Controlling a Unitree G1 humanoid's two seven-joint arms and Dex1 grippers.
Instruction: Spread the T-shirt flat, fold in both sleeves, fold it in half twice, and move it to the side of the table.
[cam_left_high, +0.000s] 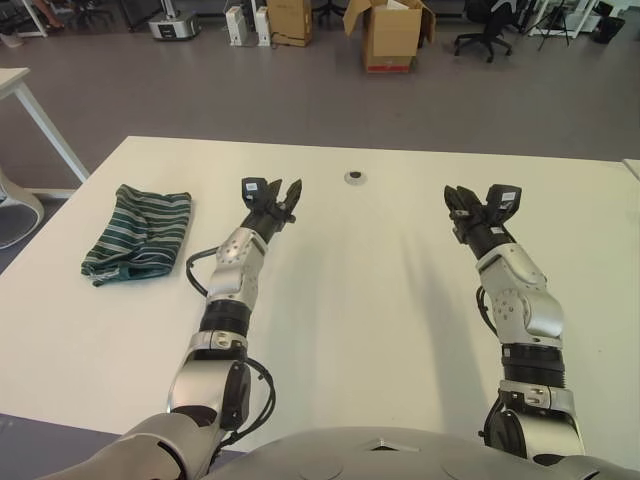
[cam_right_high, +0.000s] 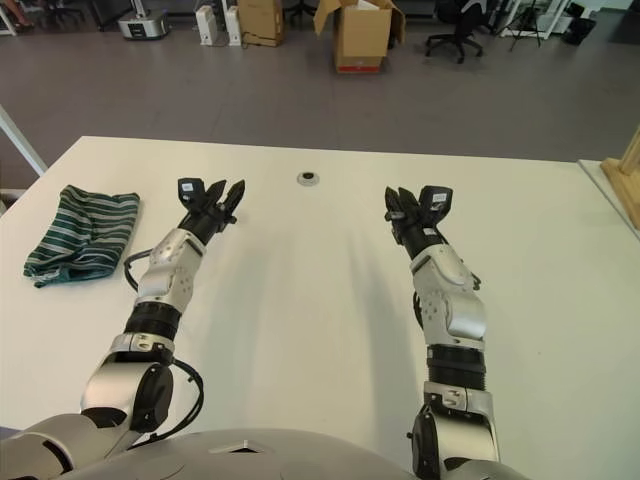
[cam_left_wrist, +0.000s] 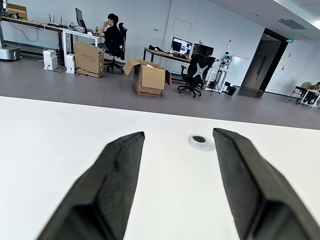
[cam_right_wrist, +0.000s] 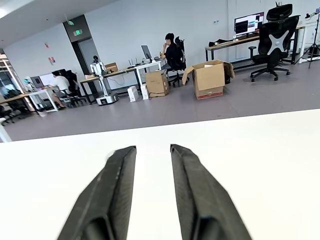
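Shirt, green w/ pale stripes, lies folded in a loose bundle at the far left of the white tabletop, close to its left edge. Next over: left tool, near the shirt but apart from it, fingers spread wide, nothing betw. them. Small round cable port sits just beyond, approx. mid-tabletop. Then the right tool, well apart to the right, fingers parted by a narrow gap only, also holding nothing. Both tools point away from the robot.
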